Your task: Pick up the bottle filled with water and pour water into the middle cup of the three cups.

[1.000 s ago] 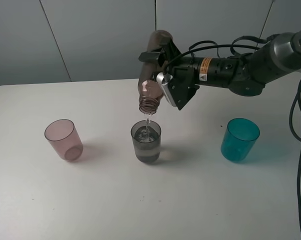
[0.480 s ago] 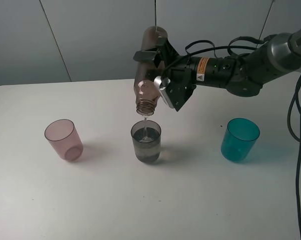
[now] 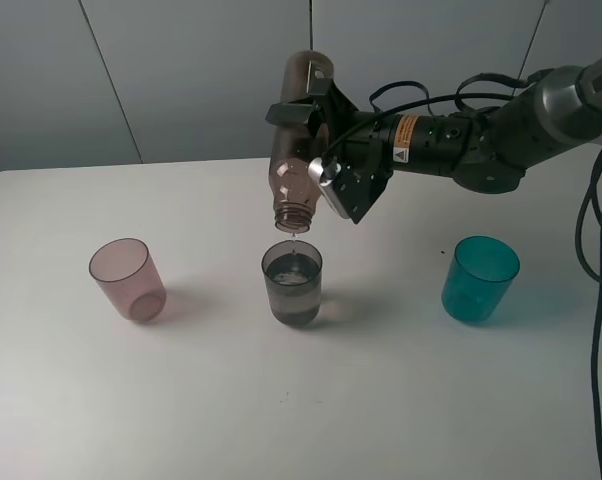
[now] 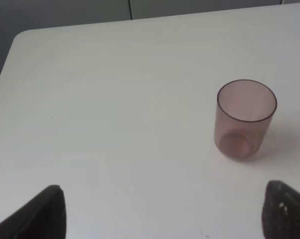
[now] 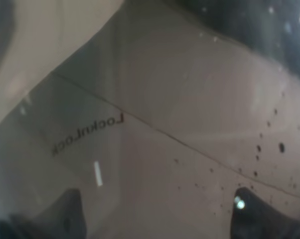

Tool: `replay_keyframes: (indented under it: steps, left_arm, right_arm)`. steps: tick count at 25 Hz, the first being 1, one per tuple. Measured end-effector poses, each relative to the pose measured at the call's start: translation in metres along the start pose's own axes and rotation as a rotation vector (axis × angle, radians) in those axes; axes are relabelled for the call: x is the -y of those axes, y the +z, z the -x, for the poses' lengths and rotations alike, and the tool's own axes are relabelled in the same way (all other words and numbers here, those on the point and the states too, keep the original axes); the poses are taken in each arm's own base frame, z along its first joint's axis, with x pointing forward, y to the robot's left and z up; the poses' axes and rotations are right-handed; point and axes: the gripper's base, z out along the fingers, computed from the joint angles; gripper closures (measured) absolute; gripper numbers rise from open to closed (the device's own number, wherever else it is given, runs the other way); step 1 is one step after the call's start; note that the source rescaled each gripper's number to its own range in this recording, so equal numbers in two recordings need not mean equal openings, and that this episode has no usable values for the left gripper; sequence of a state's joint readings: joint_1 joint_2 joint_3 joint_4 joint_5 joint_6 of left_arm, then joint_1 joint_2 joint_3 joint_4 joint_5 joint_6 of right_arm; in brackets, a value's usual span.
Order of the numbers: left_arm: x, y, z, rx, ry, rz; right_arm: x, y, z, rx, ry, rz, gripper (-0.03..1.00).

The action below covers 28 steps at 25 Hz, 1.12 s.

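Exterior high: right claw (image 3: 316, 150) clamps bottle (image 3: 299, 88), tipped steeper; stream into middle cup (image 3: 292, 285) thinner; left claw (image 4: 162, 214) spread.

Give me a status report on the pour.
Right gripper shut on bottle, mouth down over grey cup. Left gripper open by pink cup. Nothing blocking.

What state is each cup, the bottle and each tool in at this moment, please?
bottle: capless, tipped neck-down directly above the smoky grey cup, gripped mid-body.
smoky grey cup: upright, partly filled with water.
pink cup: upright, empty.
teal cup: upright, looks empty.
right tool: shut on the bottle.
left tool: open, holding nothing, above the table short of the pink cup.
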<state>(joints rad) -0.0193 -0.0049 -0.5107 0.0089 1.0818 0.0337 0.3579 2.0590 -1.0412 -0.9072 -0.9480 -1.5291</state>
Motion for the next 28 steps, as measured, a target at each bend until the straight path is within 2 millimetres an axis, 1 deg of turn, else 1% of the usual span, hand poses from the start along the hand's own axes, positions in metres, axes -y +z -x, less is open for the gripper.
replay_keyframes:
  steps: [10, 14, 17, 24, 28]
  left_arm:
    - [0.000, 0.000, 0.000, 0.000, 0.000, 0.000]
    - [0.000, 0.000, 0.000, 0.000, 0.000, 0.000]
    - [0.000, 0.000, 0.000, 0.000, 0.000, 0.000]
    - [0.000, 0.000, 0.000, 0.000, 0.000, 0.000]
    - [0.000, 0.000, 0.000, 0.000, 0.000, 0.000]
  right_arm:
    - [-0.001, 0.000, 0.001, 0.001, 0.003, 0.013, 0.96]
    - [-0.004, 0.000, 0.000, -0.002, 0.068, 0.047, 0.96]
    - [-0.006, 0.000, 0.000, -0.009, 0.201, 0.073, 0.96]
    - [-0.010, -0.002, -0.003, -0.089, 0.709, 0.191, 0.96]
    - [-0.009, -0.003, -0.004, -0.129, 0.983, 0.189, 0.96]
